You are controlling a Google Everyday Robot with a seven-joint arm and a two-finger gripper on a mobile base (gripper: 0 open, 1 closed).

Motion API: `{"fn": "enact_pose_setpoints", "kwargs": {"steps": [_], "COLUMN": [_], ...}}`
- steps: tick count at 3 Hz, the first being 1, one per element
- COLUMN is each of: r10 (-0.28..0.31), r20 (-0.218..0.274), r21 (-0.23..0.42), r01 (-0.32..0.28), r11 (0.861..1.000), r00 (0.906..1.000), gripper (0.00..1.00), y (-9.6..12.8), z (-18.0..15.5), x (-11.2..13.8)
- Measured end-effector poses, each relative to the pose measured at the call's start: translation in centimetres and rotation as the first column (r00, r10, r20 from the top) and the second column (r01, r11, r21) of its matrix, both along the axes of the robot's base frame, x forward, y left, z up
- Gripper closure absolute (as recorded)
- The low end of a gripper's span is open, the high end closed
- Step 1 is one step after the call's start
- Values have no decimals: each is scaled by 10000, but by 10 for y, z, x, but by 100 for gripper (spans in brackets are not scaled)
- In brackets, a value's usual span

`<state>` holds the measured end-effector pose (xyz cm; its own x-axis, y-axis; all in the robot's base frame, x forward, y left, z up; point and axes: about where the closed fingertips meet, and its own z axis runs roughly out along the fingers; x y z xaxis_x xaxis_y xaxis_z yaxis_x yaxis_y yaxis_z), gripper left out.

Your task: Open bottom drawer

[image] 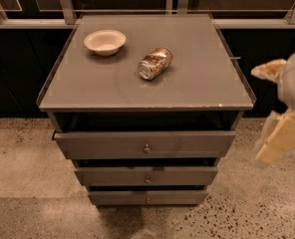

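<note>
Grey flat-topped desk (pixel 112 91) over a stack of three grey drawers, viewed from above and in front. Carries a shallow round cream bowl (pixel 104 41), upright, at rear left. Also carries a dented brown-and-silver metal can (pixel 155 63), lying on its side near the middle, right of the bowl and apart from it.

Just under the desk's front edge: widest grey drawer front (pixel 187 144) with a round brass knob at centre and a dark gap above it. Beneath that: mid-sized grey drawer front (pixel 187 176), small knob at centre, dark strip along its top.

Lowest in the stack: slim, short grey bottom drawer (pixel 177 198) with a tiny round knob at centre. Sits directly below the mid-sized front and just above the floor, with a thin dark strip along its top edge. Cannot tell how far out it stands.

Blurred cream-and-white pincer (pixel 282 108) at the far right edge of view, partly cut off. Hangs beside the cabinet's right side, about level with the desk edge and the widest front. Touches neither desk nor drawers, and is well apart from the bottom drawer. Fully open, not grasping anything.

Speckled beige stone floor (pixel 28 183) around the cabinet. Dark panels with grey metal rails (pixel 65 1) behind the desk.
</note>
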<state>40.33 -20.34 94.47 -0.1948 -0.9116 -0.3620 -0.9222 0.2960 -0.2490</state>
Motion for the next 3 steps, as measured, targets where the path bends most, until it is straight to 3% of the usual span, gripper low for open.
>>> {"fn": "enact_pose_setpoints", "kwargs": {"steps": [1, 2, 3], "r10": [108, 163, -143], "r20": [328, 34, -1350], "r21": [1332, 3211, 4774], "r01": [-151, -165, 777], "r11": [9910, 9469, 8752], "r00": [9994, 9999, 9907], "gripper": [0, 0, 0], "y": [29, 68, 99], "z": [-42, -120, -231], "x": [-26, -40, -53]}}
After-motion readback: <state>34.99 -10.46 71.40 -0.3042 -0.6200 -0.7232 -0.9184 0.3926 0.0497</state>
